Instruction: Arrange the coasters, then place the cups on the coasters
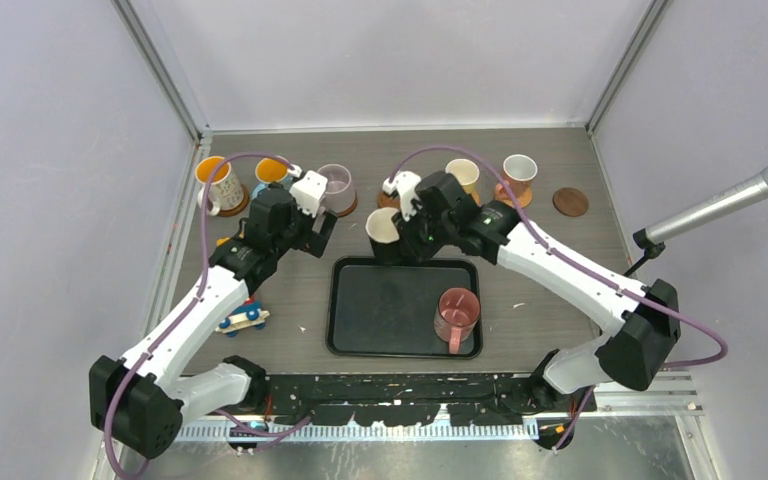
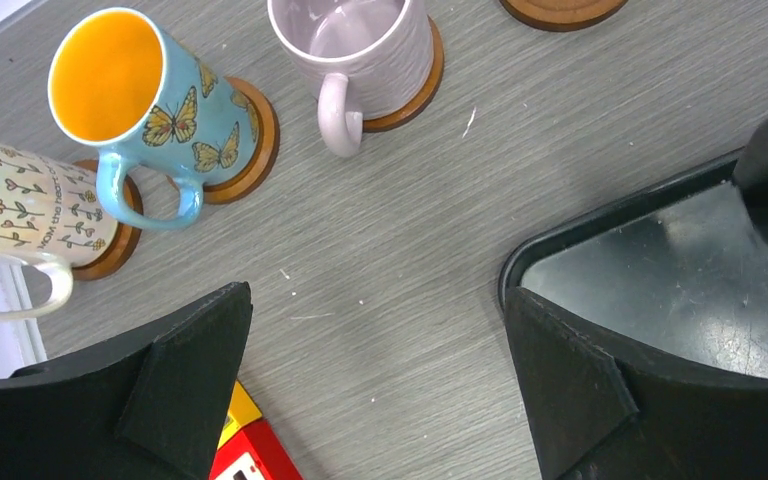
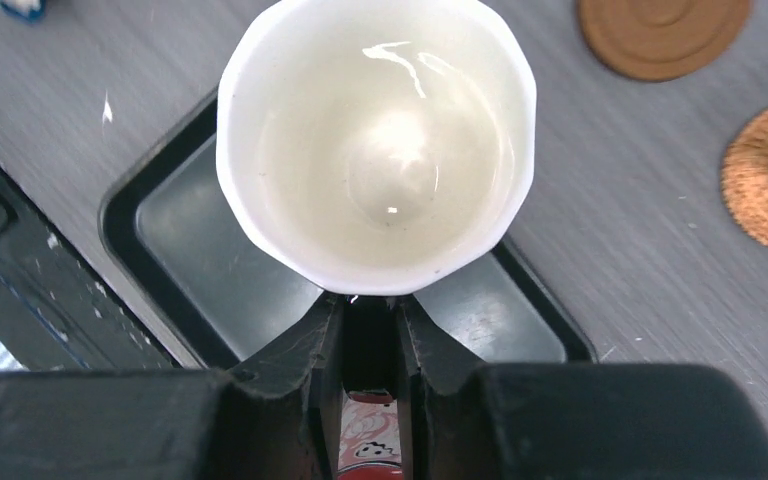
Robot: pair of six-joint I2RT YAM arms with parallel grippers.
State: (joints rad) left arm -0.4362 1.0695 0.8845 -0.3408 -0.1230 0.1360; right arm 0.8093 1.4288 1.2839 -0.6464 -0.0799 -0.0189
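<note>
The black tray (image 1: pixel 380 300) is lying mid-table, its far edge sitting partly hidden beneath the right gripper (image 3: pixel 370 300), which is pinching a white cup (image 3: pixel 375 140) above it by a handle lost between the fingers. The left gripper (image 2: pixel 377 295) is gaping wide beside the tray, holding nothing. A bare coaster (image 1: pixel 570 202) is sitting far right, and a second coaster (image 3: pixel 660 35) is partly hidden behind the right gripper.

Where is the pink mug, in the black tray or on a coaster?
In the tray: the pink mug stands upright in the black tray's near right corner, no coaster underneath.
</note>
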